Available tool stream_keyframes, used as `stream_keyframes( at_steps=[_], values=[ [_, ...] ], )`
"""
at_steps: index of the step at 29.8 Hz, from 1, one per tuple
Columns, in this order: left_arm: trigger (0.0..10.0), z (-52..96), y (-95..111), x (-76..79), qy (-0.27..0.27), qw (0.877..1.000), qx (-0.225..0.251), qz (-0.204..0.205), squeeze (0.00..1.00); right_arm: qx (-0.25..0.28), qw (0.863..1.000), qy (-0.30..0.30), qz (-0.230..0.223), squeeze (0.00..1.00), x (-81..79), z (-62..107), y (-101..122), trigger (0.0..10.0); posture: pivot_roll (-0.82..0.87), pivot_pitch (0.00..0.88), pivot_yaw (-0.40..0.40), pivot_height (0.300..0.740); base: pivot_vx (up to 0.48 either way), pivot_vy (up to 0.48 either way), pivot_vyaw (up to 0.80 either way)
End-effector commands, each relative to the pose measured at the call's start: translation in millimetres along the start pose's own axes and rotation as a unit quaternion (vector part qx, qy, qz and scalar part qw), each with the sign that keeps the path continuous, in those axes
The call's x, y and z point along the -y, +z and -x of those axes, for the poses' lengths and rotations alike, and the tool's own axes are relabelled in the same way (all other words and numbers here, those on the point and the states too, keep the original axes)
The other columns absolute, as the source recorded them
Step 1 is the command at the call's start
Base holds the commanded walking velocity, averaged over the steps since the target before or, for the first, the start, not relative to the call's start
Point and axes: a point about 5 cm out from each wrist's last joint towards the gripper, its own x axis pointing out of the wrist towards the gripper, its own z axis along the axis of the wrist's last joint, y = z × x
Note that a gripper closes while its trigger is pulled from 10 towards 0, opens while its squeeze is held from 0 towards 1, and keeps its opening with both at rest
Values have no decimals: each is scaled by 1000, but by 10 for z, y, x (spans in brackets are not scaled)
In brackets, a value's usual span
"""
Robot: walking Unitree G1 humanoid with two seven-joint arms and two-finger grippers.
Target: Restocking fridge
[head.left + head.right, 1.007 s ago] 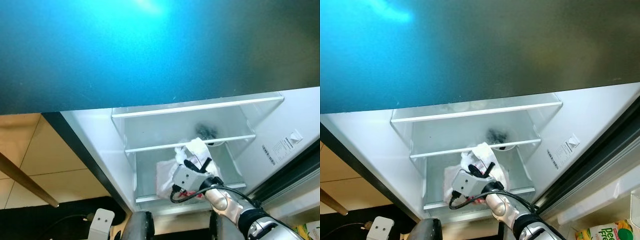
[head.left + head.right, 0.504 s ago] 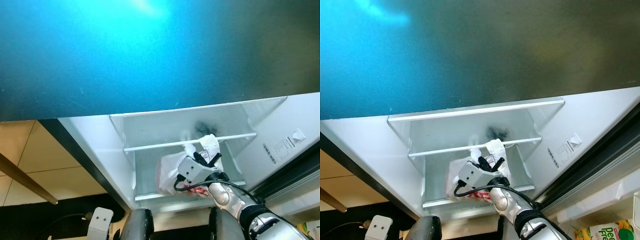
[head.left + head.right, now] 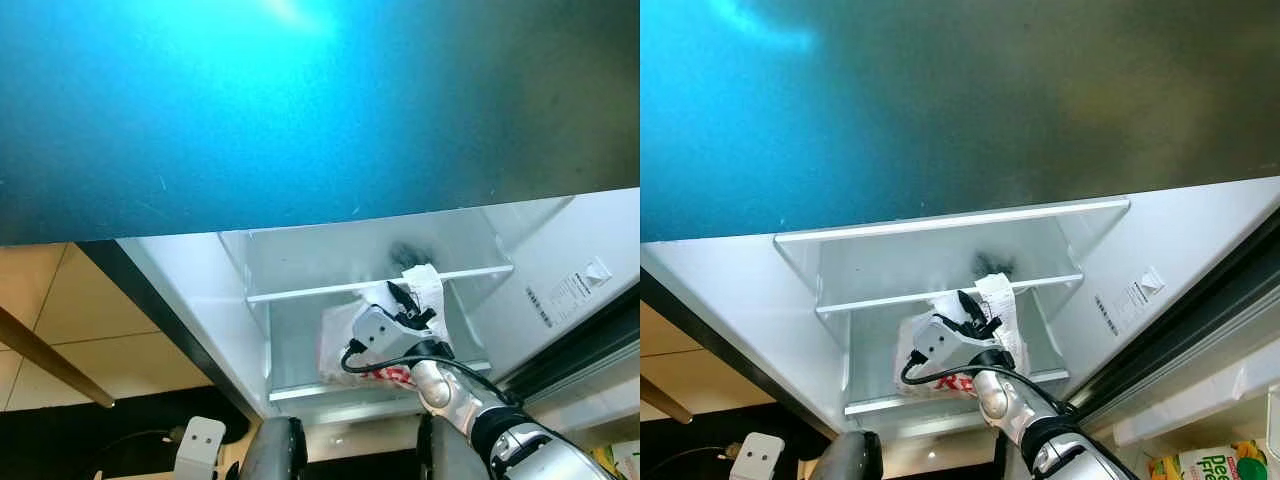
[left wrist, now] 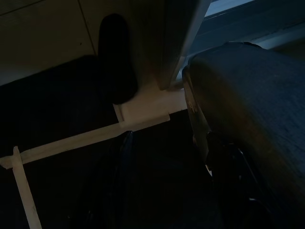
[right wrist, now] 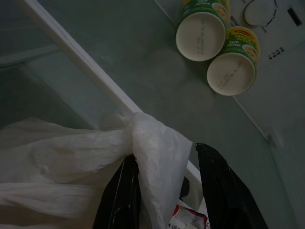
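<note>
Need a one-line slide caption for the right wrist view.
Right tool is open around a white plastic bag's handle at a fridge shelf edge, two green cups behind.

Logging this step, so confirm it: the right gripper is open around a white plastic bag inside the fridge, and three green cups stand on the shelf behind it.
Not quite: there are two green cups, not three, as the right wrist view shows. The rest stands: the right gripper is open around the white plastic bag inside the fridge, with a black finger on either side of the bag's bunched top.
</note>
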Motion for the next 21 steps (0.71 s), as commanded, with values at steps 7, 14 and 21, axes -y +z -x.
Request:
stream_keyframes(
  at_steps=[7,14,21],
  values=[
    [10000,30,-156,158,-38,999,-29,-1,0,-1,1000,-5,-9,1000,33,13,-40,10000,42,295,-19,588,0,0,0],
    [10000,18,-140,175,-40,999,-28,-2,0,-3,1000,1,-12,1000,11,19,-36,10000,42,295,-19,588,0,0,0],
    [10000,2,-131,198,-41,999,-27,2,0,-7,997,74,-31,0,-146,104,-67,10000,33,284,-20,588,0,0,0]
  ],
)
